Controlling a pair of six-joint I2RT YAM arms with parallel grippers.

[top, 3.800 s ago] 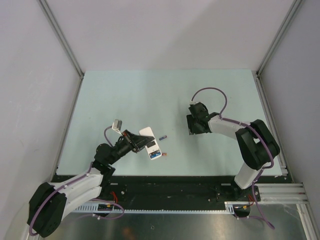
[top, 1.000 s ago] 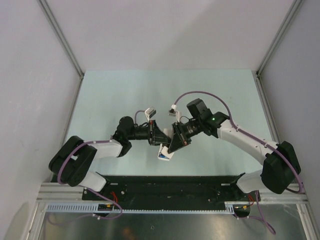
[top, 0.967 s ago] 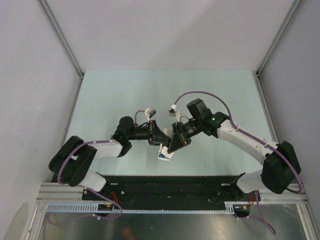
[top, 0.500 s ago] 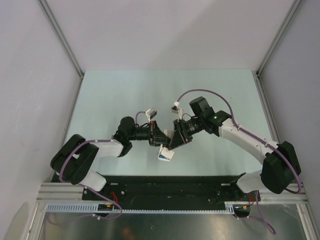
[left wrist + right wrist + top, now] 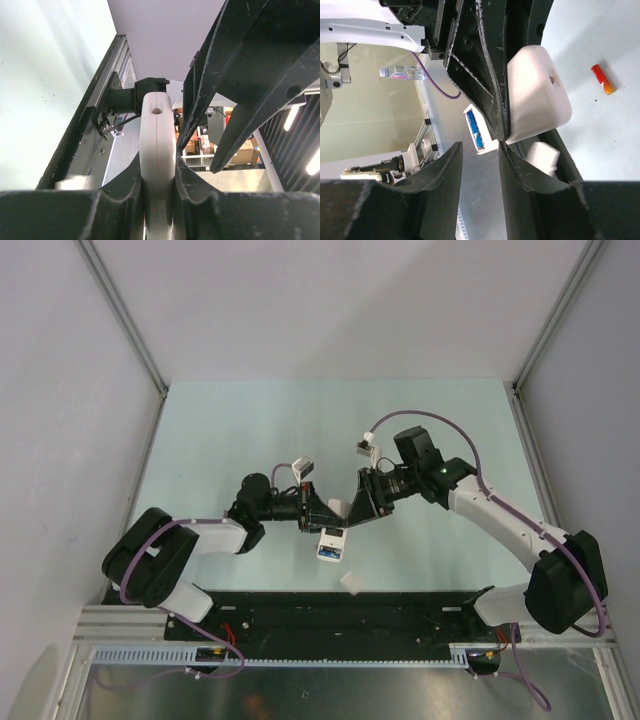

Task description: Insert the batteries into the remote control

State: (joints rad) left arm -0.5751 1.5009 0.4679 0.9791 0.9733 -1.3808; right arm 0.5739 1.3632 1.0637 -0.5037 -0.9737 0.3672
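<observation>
Two arms meet over the middle of the pale green tabletop [image 5: 250, 430]. The left claw [image 5: 157, 167] is clenched on the remote control [image 5: 331, 540], one pad on each broad face, so its wrist view shows the white bar edge-on with a small hole in the narrow side. From the overhead camera the remote control runs from the claws toward the arm bases. Its open battery bay faces up at the end nearest the bases, and a bright blue battery [image 5: 475, 131] lies inside it (the same blue shows in the overhead view). Whether a second cell sits beside it cannot be told.

The right claw [image 5: 480, 146] stands just beside the remote control's opposite end, on the side away from the left arm. It is released: its two fingers are parted with nothing between them and do not touch the white bar.

A red battery [image 5: 603, 80] with an orange tip lies on the tabletop near the remote control, apart from both claws. A small white piece [image 5: 351, 581] is falling through the air on the base side of the remote control. It appears blurred in the right wrist view.
</observation>
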